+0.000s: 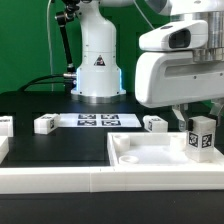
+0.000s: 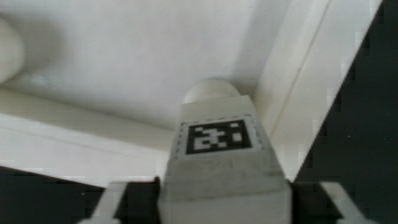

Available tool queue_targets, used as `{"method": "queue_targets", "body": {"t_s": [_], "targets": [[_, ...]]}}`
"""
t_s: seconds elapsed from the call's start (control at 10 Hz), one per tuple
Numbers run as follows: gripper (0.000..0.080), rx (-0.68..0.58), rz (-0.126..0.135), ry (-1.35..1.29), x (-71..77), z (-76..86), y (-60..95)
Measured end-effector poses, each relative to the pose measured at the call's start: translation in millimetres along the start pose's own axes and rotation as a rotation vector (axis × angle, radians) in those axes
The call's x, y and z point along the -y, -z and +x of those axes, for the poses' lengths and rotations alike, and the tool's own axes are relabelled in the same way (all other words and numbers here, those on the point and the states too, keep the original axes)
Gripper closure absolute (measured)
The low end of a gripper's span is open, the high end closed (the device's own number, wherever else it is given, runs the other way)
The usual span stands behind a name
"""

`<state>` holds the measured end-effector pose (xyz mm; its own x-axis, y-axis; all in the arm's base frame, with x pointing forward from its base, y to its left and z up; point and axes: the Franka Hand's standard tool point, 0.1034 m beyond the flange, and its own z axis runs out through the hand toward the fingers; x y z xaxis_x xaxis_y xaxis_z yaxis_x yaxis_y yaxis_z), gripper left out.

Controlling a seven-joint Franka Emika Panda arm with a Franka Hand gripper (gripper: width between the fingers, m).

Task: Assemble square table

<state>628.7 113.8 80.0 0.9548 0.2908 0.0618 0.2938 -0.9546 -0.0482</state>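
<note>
The white square tabletop [image 1: 150,155] lies rimmed face up at the front of the black table. At its near corner on the exterior view's right, a white blocky leg [image 1: 201,137] with a black-and-white tag stands upright. My gripper [image 1: 200,128] comes down over this leg from above. In the wrist view the tagged leg [image 2: 222,140] fills the space between my fingers [image 2: 121,200], whose dark inner pads lie close to its sides. My gripper [image 2: 222,205] is closing on it. The leg's far end points at the tabletop's [image 2: 107,60] inner corner by the rim.
Loose white legs lie behind the tabletop: one [image 1: 45,124] to the left, one [image 1: 153,122] in the middle, one [image 1: 4,125] at the left edge. The marker board [image 1: 98,120] lies flat before the white robot base [image 1: 97,60]. A white rail [image 1: 60,180] edges the front.
</note>
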Motion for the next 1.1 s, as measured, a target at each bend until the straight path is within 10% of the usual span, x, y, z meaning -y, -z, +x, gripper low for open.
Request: {"method": "queue_targets", "body": {"t_s": [1.1], "targets": [[0.0509,-0.032,0.016,-1.153,6.7,-3.2,-2.3]]}}
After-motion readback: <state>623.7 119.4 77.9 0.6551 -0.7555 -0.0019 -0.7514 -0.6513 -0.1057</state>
